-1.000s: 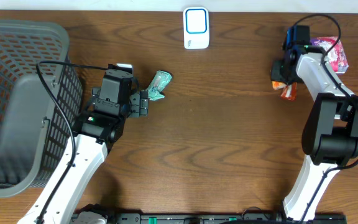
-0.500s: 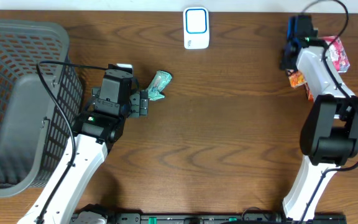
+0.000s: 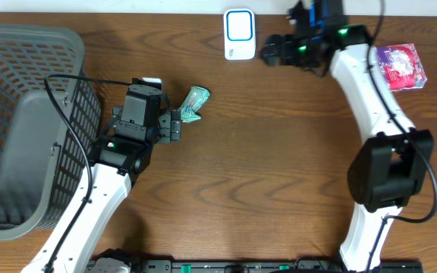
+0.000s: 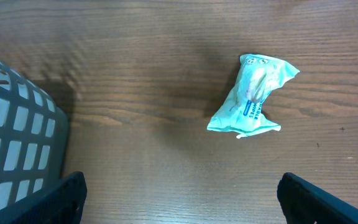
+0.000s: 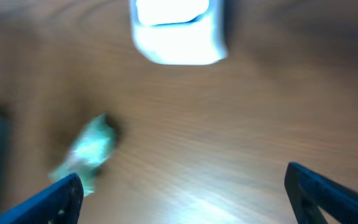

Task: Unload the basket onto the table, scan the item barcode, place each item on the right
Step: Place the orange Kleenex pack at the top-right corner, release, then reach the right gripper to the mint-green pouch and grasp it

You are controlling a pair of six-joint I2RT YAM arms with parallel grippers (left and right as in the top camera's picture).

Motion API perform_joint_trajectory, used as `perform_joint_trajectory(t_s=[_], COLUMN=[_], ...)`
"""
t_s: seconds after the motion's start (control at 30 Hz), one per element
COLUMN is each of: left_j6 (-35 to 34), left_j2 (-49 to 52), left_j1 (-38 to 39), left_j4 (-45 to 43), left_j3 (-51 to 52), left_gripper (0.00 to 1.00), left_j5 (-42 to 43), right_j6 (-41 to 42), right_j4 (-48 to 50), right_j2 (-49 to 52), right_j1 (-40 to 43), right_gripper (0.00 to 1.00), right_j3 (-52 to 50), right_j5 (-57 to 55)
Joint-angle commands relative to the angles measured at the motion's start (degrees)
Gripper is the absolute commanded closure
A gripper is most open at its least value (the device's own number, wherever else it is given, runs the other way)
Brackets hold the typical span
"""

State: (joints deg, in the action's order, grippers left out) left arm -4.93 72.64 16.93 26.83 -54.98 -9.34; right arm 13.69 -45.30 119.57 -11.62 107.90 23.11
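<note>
Green pkt [image 3: 196, 102] x1, pink pkt [image 3: 401, 66] x1, scanner [image 3: 240, 34] x1, basket [image 3: 68, 92] x1.

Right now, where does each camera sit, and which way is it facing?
Overhead: fixed above the table, facing straight down on basket, white scanner, green packet and pink packet; both arms show.
Left wrist: on the left arm, facing down at the green packet and a basket corner; the left gripper shows open fingertips at the bottom corners.
Right wrist: on the right arm, blurred, facing down at scanner and packet; the right gripper shows open blue fingertips.
Shared: all three see the green packet.
</note>
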Motion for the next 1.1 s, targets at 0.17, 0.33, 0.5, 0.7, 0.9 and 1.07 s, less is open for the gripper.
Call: perform_joint_trajectory(t_s=[0.17,0.33,0.5,0.7,0.9,1.07], left_j6=[-0.5,-0.5,-0.5,-0.5,-0.5,-0.5], left_j2=[0.0,0.0,0.0,0.0,0.0,0.0], left_j1=[-0.2,-0.2,-0.2,-0.2,-0.2,-0.2], left_j4=[0.2,0.2,0.2,0.2,0.2,0.2], left_j3=[-0.1,-0.1,-0.1,-0.1,-0.1,-0.1], left_gripper=[0.02,0.02,0.02,0.02,0.02,0.02], left_j5=[-0.2,-0.2,-0.2,-0.2,-0.2,-0.2], right_j6=[24.0,31.6,35.2,38.4,38.3,38.1], right_j4=[10.0,13.9,16.6,21.8,21.5,17.8], right_j2=[4.3,6.3,8.4,13.9,14.9,11.2], right_j1=[-12.4,-19.8,-23.9,-25.6,-25.5,-24.2], right_gripper=[0.1,0.09,0.18,0.27,0.75,0.99], right_j3=[-6.9,-6.9,-6.9,-6.9,-6.8,-6.0], right_j5=[1.2,-10.7,-18.2,-17.5,-16.5,-15.3])
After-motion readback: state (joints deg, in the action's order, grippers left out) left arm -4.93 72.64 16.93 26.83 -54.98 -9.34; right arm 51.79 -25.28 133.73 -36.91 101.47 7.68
